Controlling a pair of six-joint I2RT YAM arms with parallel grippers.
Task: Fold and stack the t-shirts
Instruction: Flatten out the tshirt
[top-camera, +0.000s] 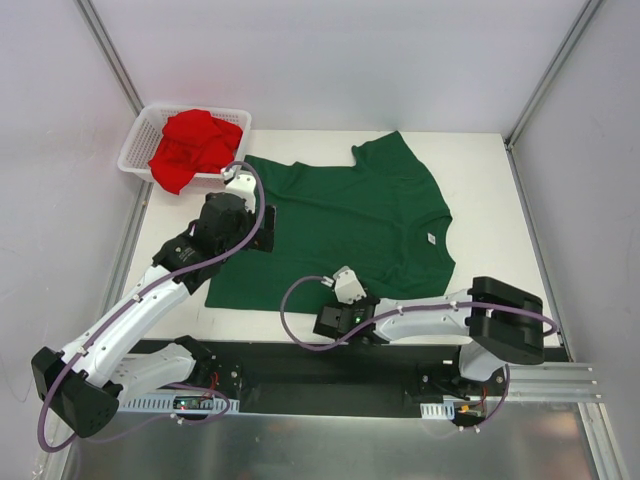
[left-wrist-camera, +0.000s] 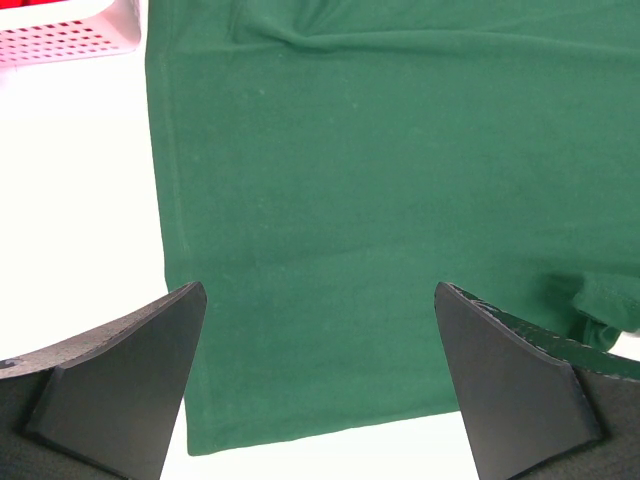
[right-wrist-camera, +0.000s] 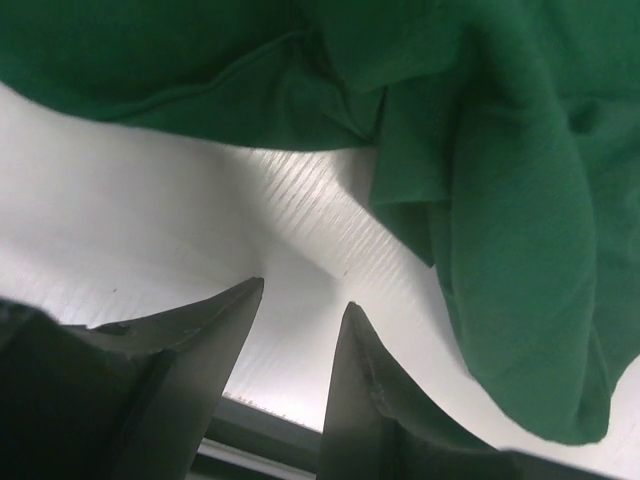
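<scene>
A dark green t-shirt (top-camera: 340, 225) lies spread flat on the white table (top-camera: 480, 170), its collar to the right. A bright red t-shirt (top-camera: 195, 145) sits crumpled in the white mesh basket (top-camera: 135, 150) at the back left. My left gripper (top-camera: 258, 230) hovers over the green shirt's left part, wide open with nothing held; below it the left wrist view shows the green t-shirt (left-wrist-camera: 360, 180) and its near corner. My right gripper (right-wrist-camera: 302, 296) is low by the table's front edge, partly open on bare table, with a fold of the green t-shirt (right-wrist-camera: 520, 250) just to its right.
The basket (left-wrist-camera: 70, 35) shows at the top left of the left wrist view. Grey walls enclose the table on three sides. A dark rail (top-camera: 330, 375) runs along the front edge, right under the right gripper (top-camera: 328, 322).
</scene>
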